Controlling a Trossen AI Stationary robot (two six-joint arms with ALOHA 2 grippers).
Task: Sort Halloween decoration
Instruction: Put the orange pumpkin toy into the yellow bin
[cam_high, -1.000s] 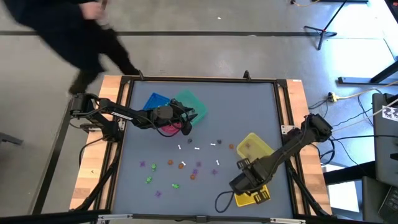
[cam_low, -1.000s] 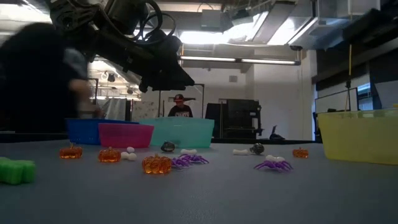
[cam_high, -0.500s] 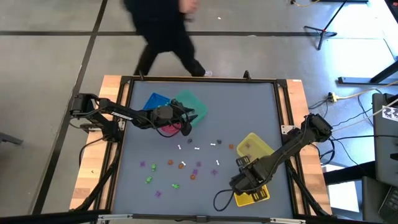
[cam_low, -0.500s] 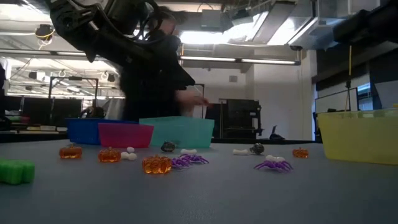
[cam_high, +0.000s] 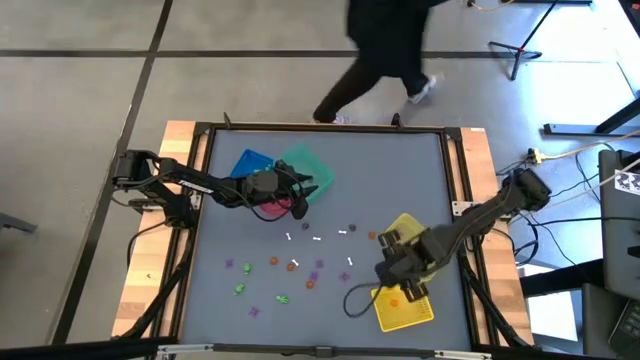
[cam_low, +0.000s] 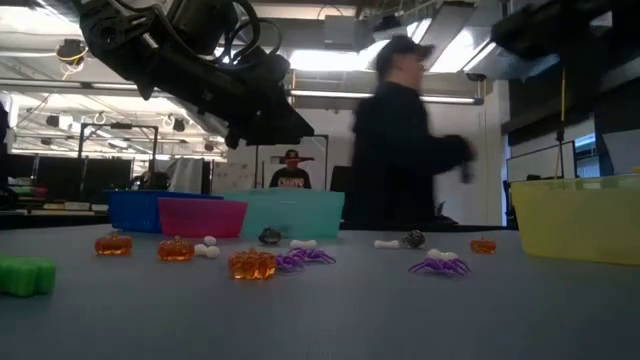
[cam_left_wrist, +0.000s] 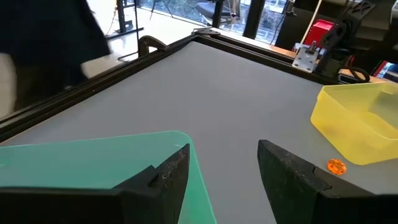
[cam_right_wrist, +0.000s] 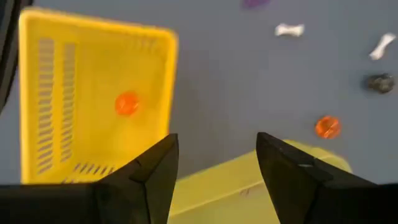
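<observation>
Small Halloween decorations lie across the grey table's middle: orange pumpkins (cam_low: 251, 264), purple spiders (cam_low: 438, 265), white bones (cam_right_wrist: 289, 29) and green pieces (cam_high: 240, 289). One orange pumpkin (cam_right_wrist: 127, 104) lies inside the near yellow bin (cam_high: 405, 308). My right gripper (cam_right_wrist: 216, 140) hangs part open, pointing down, between that bin and a second yellow bin (cam_high: 410, 232), with nothing between its fingers (cam_high: 392, 268). My left gripper (cam_left_wrist: 224, 149) hovers part open and still over the teal bin, beside the pink bin.
A blue bin (cam_high: 250, 163), the teal bin (cam_high: 305, 165) and the pink one cluster at the far left. A loose orange pumpkin (cam_right_wrist: 328, 127) lies by the far yellow bin. A person (cam_high: 385, 50) walks past beyond the far edge.
My right gripper has risen and drawn back from over the near yellow bin toward the far edge. An orange pumpkin now shows inside that bin, which the gripper covered before. The person has crossed from left to right behind the table.
</observation>
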